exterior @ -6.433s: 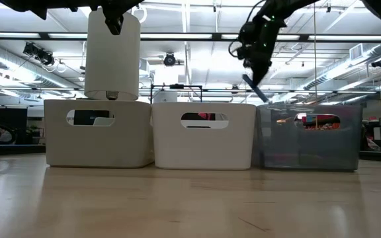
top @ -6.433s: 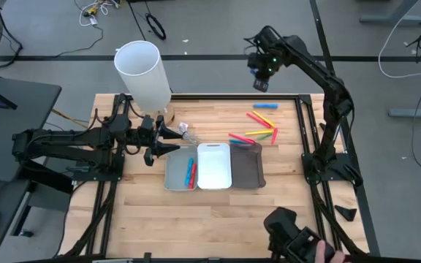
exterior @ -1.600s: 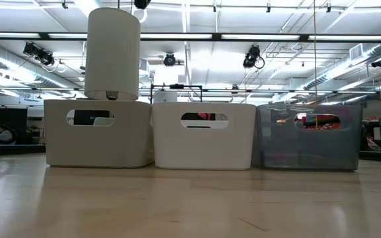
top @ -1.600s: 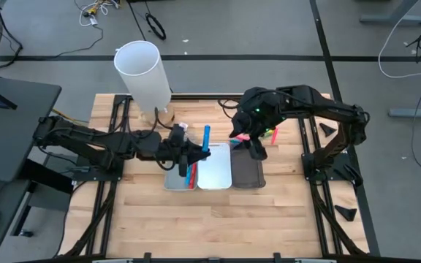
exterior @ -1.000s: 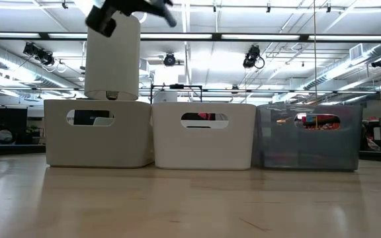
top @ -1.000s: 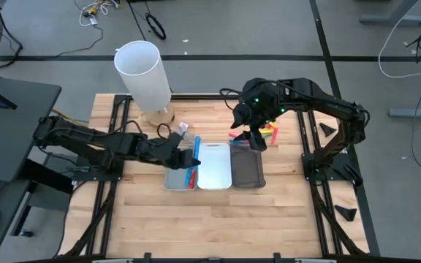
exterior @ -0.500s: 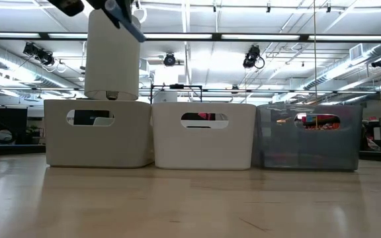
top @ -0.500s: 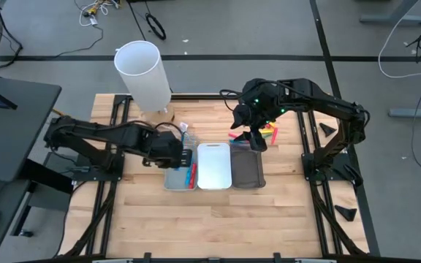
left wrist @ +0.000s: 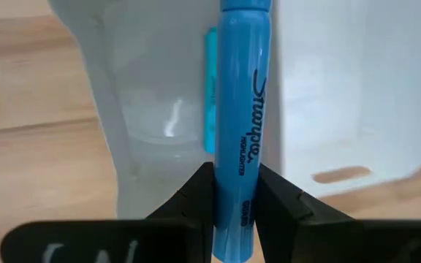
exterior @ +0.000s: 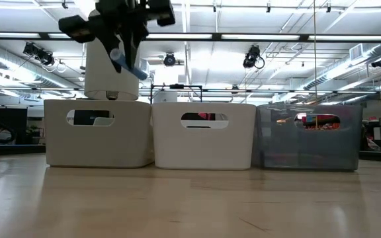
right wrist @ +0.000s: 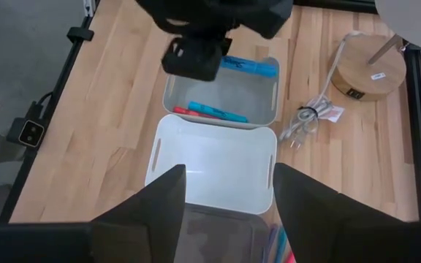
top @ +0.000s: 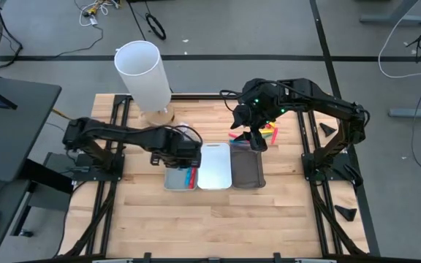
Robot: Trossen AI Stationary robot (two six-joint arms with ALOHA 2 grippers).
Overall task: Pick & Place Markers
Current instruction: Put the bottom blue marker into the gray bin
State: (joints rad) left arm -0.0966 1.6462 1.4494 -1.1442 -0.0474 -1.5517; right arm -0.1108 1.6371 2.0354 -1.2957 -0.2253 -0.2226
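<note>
Wooden planks make up the table point(top: 218, 212), framed by dark rails, with three small trays side by side at its middle. The left gripper point(left wrist: 234, 191) is pinched tight on a blue marker point(left wrist: 244, 124), which stands up between the fingers point(left wrist: 196, 193), and it hangs directly above the grey tray point(top: 175, 177). Half a second ago this gripper was just off that tray's far left corner; it has since swung over the tray, and in the low view the blue marker now shows lower, in front of the tall white cylinder point(exterior: 108, 66), tilted. Inside the grey tray lie a second blue marker point(right wrist: 248, 67) and a red marker point(right wrist: 209, 112). Next to it sit the white tray point(top: 213, 166) and the dark tray point(top: 247, 169).

The right gripper point(right wrist: 228, 191) has its fingers part open with nothing between them, and hovers over the dark tray's far edge, unchanged over the last second. Behind it on the planks, the remaining markers point(top: 270, 131), pink, yellow and orange among them, lie in a loose cluster. A wooden base point(right wrist: 371, 71) and a bundled cable point(right wrist: 311, 117) sit beside the grey tray.
</note>
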